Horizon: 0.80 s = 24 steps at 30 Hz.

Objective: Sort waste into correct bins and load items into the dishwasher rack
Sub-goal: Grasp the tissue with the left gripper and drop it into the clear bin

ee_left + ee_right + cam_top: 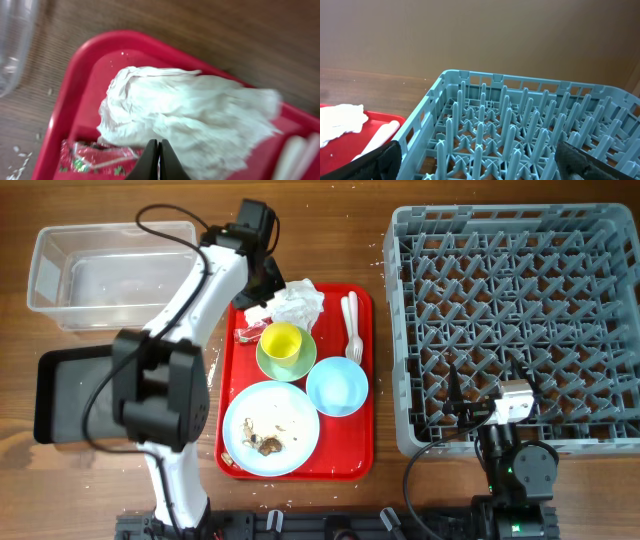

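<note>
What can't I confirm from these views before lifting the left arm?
- Left wrist: whether the shut left end effector actually pinches the napkin; its fingers cover the contact.
- Overhead: the left arm hides that grasp.
- Left wrist: wrapper cut off by the bottom edge; cutlery blurred at right.

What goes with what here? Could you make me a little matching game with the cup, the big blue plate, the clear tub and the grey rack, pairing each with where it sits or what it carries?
Things:
1. yellow-green cup
2. large light blue plate
3. clear tub
4. grey rack

Places or states:
A. right of the red tray
B. carries brown food scraps
C. left of the red tray
D. stands on the pale green saucer

Pairs: 1-D, 2-B, 3-C, 4-A.
</note>
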### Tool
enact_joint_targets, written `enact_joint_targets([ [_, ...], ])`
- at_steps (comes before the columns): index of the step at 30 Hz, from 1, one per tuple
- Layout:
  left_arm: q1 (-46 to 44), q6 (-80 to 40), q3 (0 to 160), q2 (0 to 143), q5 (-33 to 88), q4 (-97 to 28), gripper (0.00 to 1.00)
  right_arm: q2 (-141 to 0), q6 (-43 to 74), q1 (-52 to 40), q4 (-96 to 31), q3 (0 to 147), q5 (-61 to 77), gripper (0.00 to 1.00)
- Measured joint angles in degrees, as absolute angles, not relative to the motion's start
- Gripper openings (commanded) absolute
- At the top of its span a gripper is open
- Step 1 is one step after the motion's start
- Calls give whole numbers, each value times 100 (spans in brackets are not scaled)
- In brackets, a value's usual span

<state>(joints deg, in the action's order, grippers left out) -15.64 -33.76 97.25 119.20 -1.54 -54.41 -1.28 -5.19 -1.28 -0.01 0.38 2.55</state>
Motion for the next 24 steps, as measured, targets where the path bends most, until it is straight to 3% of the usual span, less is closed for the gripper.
enact_joint_targets([
  [1,-1564,-3376,9730,11686,-167,-5441,4,-128,-519,-128,-1,38,255,100],
  [2,-1564,-3376,9741,11535,-167,-5439,12,-128,-519,-128,-1,38,255,100],
  [3,-1564,-3376,9756,11410,-167,-5439,40,-128,-519,-128,-1,38,257,100],
  [4,-1564,-3367,9760,11362,-169,-5439,60,-128,-519,-128,-1,38,255,100],
  [6,-1564,-3382,9765,11347,-189,-5422,70,-128,-519,-128,-1,38,257,100],
  [15,-1592,-3378,9767,12711,-213,-5098,67,-128,-519,-128,-1,38,257,100],
  [18,-1647,-3402,9767,12811,-224,-5011,38,-128,-519,-128,-1,38,255,100],
  [20,-1695,-3363,9791,12849,-329,-5002,4,-128,-519,-128,-1,38,255,100],
  [24,-1695,-3374,9791,12860,-357,-5013,4,-128,-519,-128,-1,38,257,100],
])
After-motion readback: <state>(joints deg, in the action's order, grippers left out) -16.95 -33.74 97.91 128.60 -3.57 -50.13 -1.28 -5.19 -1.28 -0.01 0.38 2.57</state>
